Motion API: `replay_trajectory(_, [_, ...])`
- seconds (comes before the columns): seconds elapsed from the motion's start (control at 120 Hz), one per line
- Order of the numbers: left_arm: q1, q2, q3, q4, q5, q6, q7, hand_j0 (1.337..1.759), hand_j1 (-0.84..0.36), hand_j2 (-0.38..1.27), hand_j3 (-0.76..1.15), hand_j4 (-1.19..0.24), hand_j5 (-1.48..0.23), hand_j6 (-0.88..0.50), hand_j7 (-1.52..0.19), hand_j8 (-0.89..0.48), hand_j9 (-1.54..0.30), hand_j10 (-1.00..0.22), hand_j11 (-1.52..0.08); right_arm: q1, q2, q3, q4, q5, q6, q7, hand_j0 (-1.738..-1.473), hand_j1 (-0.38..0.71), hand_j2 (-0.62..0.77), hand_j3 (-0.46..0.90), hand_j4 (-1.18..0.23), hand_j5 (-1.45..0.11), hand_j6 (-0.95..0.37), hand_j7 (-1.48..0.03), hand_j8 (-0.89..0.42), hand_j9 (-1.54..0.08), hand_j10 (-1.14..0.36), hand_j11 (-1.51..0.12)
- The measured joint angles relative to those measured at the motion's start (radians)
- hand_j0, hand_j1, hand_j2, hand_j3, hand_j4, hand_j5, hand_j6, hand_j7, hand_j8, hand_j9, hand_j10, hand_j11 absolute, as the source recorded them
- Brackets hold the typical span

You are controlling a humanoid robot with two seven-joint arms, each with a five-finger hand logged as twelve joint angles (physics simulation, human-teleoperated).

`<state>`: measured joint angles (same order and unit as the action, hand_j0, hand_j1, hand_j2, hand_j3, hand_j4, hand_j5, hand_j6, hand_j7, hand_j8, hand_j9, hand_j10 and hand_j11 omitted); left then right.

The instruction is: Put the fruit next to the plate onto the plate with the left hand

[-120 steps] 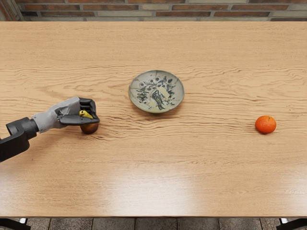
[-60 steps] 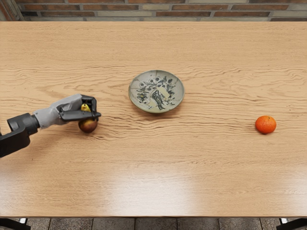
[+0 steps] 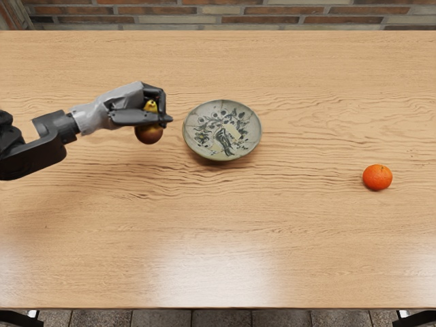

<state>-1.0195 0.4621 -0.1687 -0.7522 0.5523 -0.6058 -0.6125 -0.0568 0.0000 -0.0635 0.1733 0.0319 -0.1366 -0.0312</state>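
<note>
The left robot hand (image 3: 133,107) reaches in from the left edge of the scene on a dark forearm (image 3: 30,144) with a grey wrist. Its fingers are curled down around a small fruit (image 3: 149,134), and the hand grips it from above. The fruit is brownish red on its lower part, with a patch of yellow showing between the dark fingers (image 3: 139,118) at its top. It hangs under the hand, just left of the plate (image 3: 204,112) and close to the plate's left rim, but it is not over the plate. From this slanted view I cannot tell whether the fruit's underside touches the counter (image 3: 218,231) or sits a little above it.

The plate is round and pale grey-green, painted with a dark bird and leafy branches. It lies flat near the middle of the counter, a little toward the far side, and nothing rests on it.

An orange (image 3: 377,177) sits on the counter well to the right, far apart from the plate and somewhat nearer than it.

The counter is light wood with strong grain running left to right and a soft glare on its near part. A brick wall (image 3: 218,17) runs behind its far edge.
</note>
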Motion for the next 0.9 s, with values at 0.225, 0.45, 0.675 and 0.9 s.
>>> replay_trajectory(0.225, [-0.08, -0.135, 0.0, 0.037, -0.004, -0.003, 0.003, 1.638, -0.59, 0.13, 0.0, -0.84, -1.19, -0.84, -1.19, -0.83, -1.21, -0.71, -1.22, 0.0, 0.0, 0.0, 0.0, 0.0, 0.0, 0.0, -1.658, -0.31, -0.01, 0.0, -0.03, -0.04, -0.03, -0.04, -0.03, -0.04, -0.03, -0.04])
replay_trajectory(0.45, [-0.117, -0.244, 0.001, 0.163, -0.001, -0.002, 0.021, 1.638, -0.59, 0.11, 0.0, -0.85, -1.18, -0.85, -1.18, -0.84, -1.19, -0.73, -1.21, 0.0, 0.0, 0.0, 0.0, 0.0, 0.0, 0.0, -1.658, -0.31, -0.01, 0.0, -0.03, -0.04, -0.03, -0.04, -0.03, -0.04, -0.03, -0.04])
replay_trajectory(0.675, [-0.117, -0.309, 0.001, 0.203, -0.008, -0.003, 0.025, 1.642, -0.63, 0.15, 0.0, -0.85, -1.17, -0.85, -1.18, -0.84, -1.19, -0.78, -1.2, 0.0, 0.0, 0.0, 0.0, 0.0, 0.0, 0.0, -1.658, -0.31, -0.01, 0.0, -0.03, -0.04, -0.03, -0.04, -0.03, -0.04, -0.03, -0.04])
replay_trajectory(0.9, [-0.119, -0.348, 0.001, 0.228, 0.001, -0.005, 0.027, 1.645, -0.62, 0.14, 0.0, -0.85, -1.17, -0.85, -1.17, -0.84, -1.18, -0.79, -1.2, 0.0, 0.0, 0.0, 0.0, 0.0, 0.0, 0.0, -1.658, -0.31, -0.01, 0.0, -0.03, -0.04, -0.03, -0.04, -0.03, -0.04, -0.03, -0.04])
